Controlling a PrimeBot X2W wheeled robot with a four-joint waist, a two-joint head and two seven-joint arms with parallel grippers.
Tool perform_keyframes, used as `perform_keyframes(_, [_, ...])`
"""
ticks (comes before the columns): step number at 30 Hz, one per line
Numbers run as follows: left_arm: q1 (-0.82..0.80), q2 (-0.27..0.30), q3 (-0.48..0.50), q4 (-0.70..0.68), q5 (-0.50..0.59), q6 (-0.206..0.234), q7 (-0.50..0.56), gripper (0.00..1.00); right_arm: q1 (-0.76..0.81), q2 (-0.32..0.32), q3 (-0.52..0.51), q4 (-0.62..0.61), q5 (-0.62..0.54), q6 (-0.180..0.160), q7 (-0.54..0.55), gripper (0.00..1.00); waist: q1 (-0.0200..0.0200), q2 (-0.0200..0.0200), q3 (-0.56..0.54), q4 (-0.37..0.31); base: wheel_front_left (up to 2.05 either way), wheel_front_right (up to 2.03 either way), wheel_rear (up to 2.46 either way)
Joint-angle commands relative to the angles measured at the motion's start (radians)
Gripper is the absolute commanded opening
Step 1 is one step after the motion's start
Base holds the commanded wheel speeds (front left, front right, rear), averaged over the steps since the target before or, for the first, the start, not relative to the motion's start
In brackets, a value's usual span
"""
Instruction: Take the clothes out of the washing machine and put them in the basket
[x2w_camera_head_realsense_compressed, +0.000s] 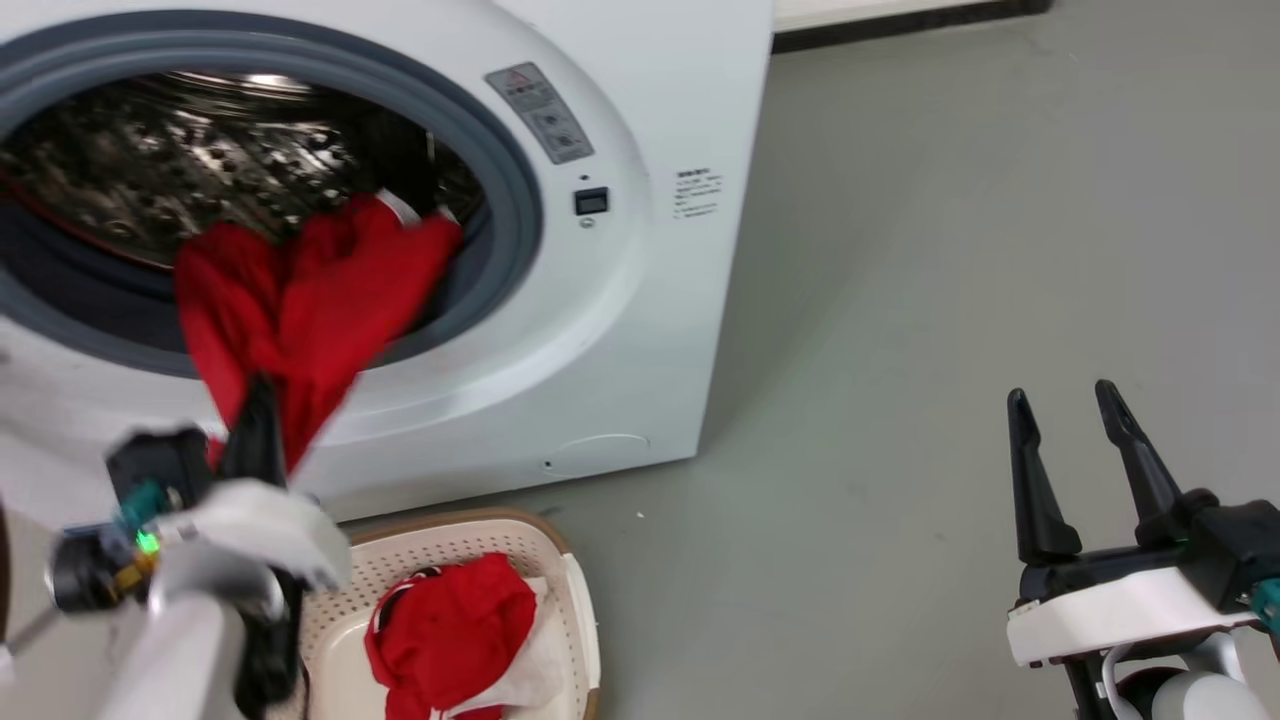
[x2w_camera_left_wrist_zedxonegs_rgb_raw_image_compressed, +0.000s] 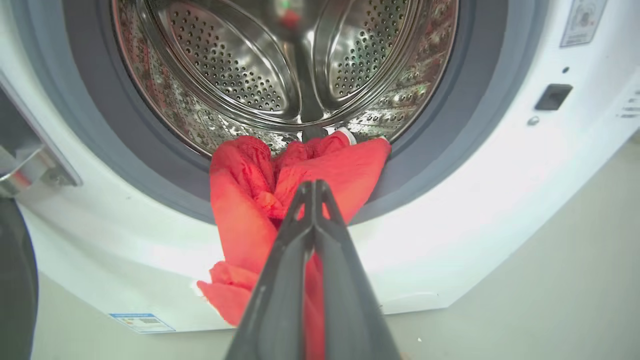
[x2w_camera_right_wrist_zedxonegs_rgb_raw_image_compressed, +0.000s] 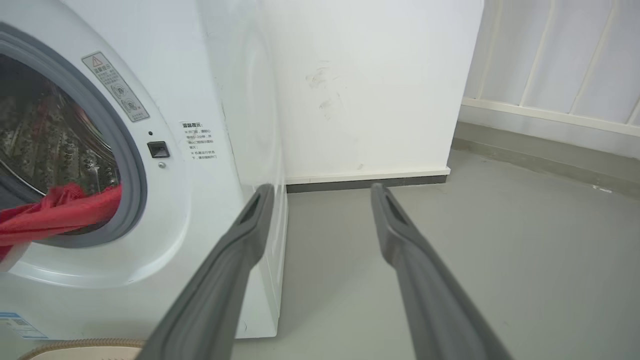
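left gripper (x2w_camera_left_wrist_zedxonegs_rgb_raw_image_compressed: 315, 190), jaws clamped on the red garment (x2w_camera_head_realsense_compressed: 310, 300) trailing over the lower lip of the washing machine (x2w_camera_head_realsense_compressed: 640, 300); it might snag on the gasket (x2w_camera_head_realsense_compressed: 520, 200) or slip loose short of the basket (x2w_camera_head_realsense_compressed: 450, 530) below. right gripper (x2w_camera_head_realsense_compressed: 1061, 392) idle, jaws apart.

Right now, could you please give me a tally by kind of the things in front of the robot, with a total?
Front-loading washing machine: 1.
Laundry basket: 1.
Red garments: 2, one hanging from the porthole, one in the laundry basket.
Grippers: 2, the left gripper shut on the hanging garment, the right gripper open.
Total: 6.
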Motion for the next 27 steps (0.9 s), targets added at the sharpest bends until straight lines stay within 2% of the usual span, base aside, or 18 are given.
perform_keyframes(1, [0.057,-0.015,-0.003,-0.031,-0.009,0.015,0.004,0.0,0.014,0.0,0.003,-0.01,-0.008,0.0,0.007,1.0,0.0003,-0.0001,-0.023,0.024,0.0,0.0,0.0])
perform_keyframes(7, [0.198,-0.06,-0.019,-0.076,-0.038,0.04,0.016,0.0,0.027,0.0,0.006,-0.033,-0.018,0.0,0.032,1.0,0.0003,-0.0001,-0.042,0.051,0.0,0.0,0.0])
perform_keyframes(17, [0.37,-0.131,-0.072,0.004,-0.102,0.014,0.045,0.0,0.05,0.0,0.014,-0.07,-0.036,0.0,0.066,1.0,0.0003,-0.0001,-0.043,0.082,0.0,0.0,0.0])
perform_keyframes(23, [0.338,-0.161,-0.073,0.111,-0.123,-0.006,0.005,0.0,0.019,0.0,0.024,-0.095,-0.03,0.0,0.071,1.0,0.0003,-0.0001,0.033,0.074,0.0,0.0,0.0])
perform_keyframes(24, [0.294,-0.168,-0.061,0.184,-0.128,-0.017,-0.031,0.0,-0.003,0.0,0.033,-0.101,-0.023,0.0,0.064,1.0,0.0003,-0.0001,0.089,0.055,0.0,0.0,0.0])
perform_keyframes(27, [0.23,-0.17,-0.048,0.263,-0.132,-0.028,-0.061,0.0,-0.026,0.0,0.041,-0.103,-0.017,0.0,0.056,1.0,0.0003,-0.0001,0.149,0.033,0.0,0.0,0.0])
